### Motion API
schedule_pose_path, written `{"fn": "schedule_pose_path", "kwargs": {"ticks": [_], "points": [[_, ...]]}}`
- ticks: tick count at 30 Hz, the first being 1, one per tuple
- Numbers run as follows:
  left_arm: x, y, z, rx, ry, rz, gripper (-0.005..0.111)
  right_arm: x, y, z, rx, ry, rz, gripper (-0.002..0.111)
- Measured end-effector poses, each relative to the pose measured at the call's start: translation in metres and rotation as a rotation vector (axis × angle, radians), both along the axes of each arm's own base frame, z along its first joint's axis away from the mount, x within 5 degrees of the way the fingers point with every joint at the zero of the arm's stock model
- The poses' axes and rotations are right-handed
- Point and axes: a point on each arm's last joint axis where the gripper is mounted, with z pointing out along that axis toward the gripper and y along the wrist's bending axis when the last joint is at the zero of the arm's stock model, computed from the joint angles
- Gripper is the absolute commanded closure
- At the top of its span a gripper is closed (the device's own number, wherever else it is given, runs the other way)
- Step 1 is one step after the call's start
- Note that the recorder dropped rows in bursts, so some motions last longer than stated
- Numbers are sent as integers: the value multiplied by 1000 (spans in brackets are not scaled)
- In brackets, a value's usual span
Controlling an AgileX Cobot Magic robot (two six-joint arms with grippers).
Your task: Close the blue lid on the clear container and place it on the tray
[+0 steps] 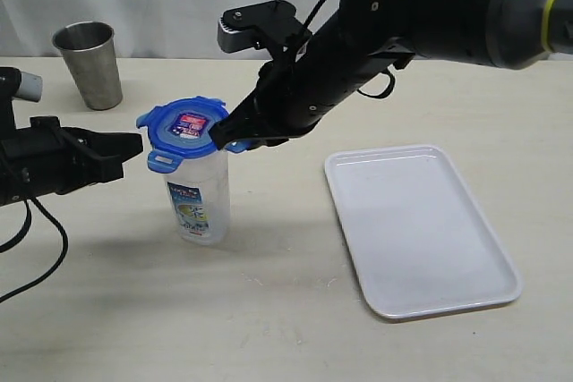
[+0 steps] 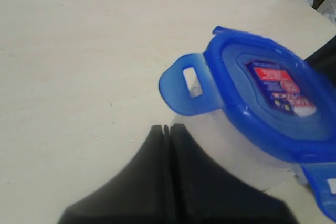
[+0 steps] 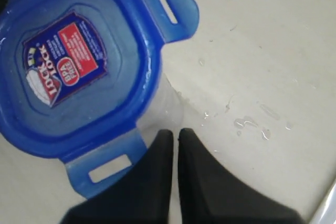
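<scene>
The blue lid (image 1: pixel 185 129) sits on top of the clear container (image 1: pixel 199 207), which stands upright on the table left of the tray (image 1: pixel 421 230). The lid's flaps (image 3: pixel 170 9) stick outward. My right gripper (image 1: pixel 220 137) is shut and empty, its tip at the lid's right edge, beside a flap. In the right wrist view the lid (image 3: pixel 79 61) fills one side, with my gripper (image 3: pixel 172 132) just off its rim. My left gripper (image 1: pixel 136 144) is shut and empty, level with the lid's left side; its wrist view shows the gripper (image 2: pixel 168 128) near the lid (image 2: pixel 268 98).
A grey steel cup (image 1: pixel 89 64) stands at the back left. The white tray lies flat with nothing on it. Water droplets (image 3: pixel 252 124) dot the table near the container. The left arm's cable (image 1: pixel 40 257) trails along the front left.
</scene>
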Motion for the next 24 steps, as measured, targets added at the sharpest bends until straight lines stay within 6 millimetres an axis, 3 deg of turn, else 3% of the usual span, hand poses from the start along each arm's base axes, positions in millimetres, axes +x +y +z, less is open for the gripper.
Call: {"fn": "schedule_pose_path", "kwargs": {"ticks": [9, 11, 16, 18, 20, 24], "points": [[0, 0, 0, 0, 0, 0, 107, 0, 0, 0, -20, -16, 13, 104], [0, 0, 0, 1, 1, 1, 107, -1, -5, 10, -46, -53, 2, 104], [0, 3, -4, 33, 33, 22, 107, -13, -15, 54, 3, -176, -25, 104], [0, 4, -5, 48, 48, 32, 107, -25, -6, 69, 57, -220, 7, 104], [0, 4, -5, 47, 47, 33, 107, -36, 12, 71, 91, -248, 55, 104], [-1, 4, -6, 56, 47, 19, 107, -31, 38, 44, 68, -184, 84, 104]]}}
